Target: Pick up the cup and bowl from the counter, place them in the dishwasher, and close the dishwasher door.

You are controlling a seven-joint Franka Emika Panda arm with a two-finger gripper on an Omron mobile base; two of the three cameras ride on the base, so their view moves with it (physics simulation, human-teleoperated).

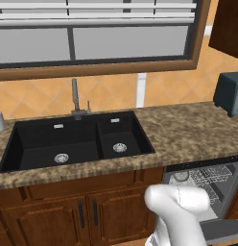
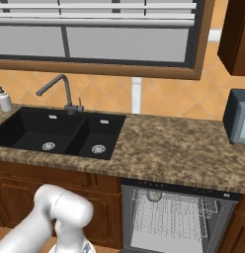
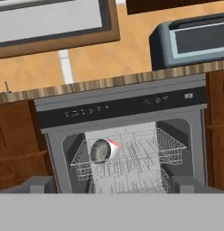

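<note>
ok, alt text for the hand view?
Open dishwasher seen head-on, its wire rack holding a round bowl-like dish at left. Above it runs the granite counter edge, with a dark grey toaster at upper right.

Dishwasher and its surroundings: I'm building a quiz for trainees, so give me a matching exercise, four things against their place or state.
Things:
1. dark grey dishwasher with pale wire racks
2. black double sink
3. dark grey boxy toaster
4. round grey bowl-like dish

Places or states:
A. on the speckled granite counter, at its right end
B. lying in the wire rack
C. set into the counter below the window
D. open, under the counter

Pairs: 1-D, 2-C, 3-A, 4-B
</note>
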